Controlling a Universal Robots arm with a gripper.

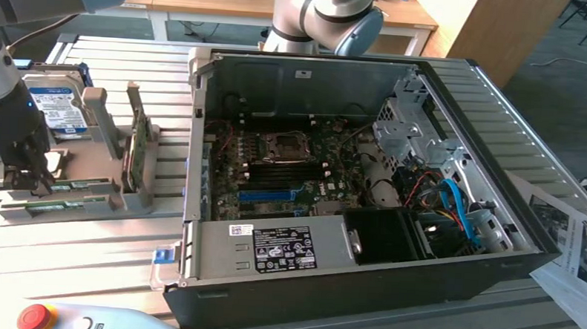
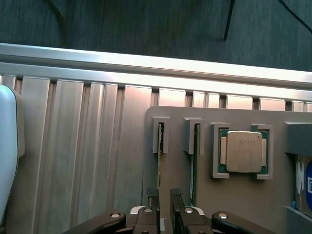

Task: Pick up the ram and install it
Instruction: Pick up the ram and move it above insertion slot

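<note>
Two ram sticks stand on edge in the slots of a grey holder [image 2: 234, 204]: one ram [image 2: 159, 168] runs toward my fingers, and a second ram [image 2: 194, 163] sits one slot over. My gripper [image 2: 165, 212] hangs low over the holder with its fingers [image 2: 151, 210] a narrow gap apart and the first ram's edge at that gap. In the exterior view my gripper [image 1: 28, 177] is at the holder [image 1: 96, 137] on the far left, by the ram sticks [image 1: 75, 188]. The open computer case [image 1: 368, 279] shows the motherboard [image 1: 284, 168].
A CPU chip [image 2: 242, 152] lies in a holder pocket beside the rams. A hard drive with a blue label [image 1: 58, 108] and an upright expansion card [image 1: 136, 150] share the holder. A pendant with a red button [image 1: 34, 317] lies near the front edge. Papers [image 1: 572, 243] lie at the exterior view's right.
</note>
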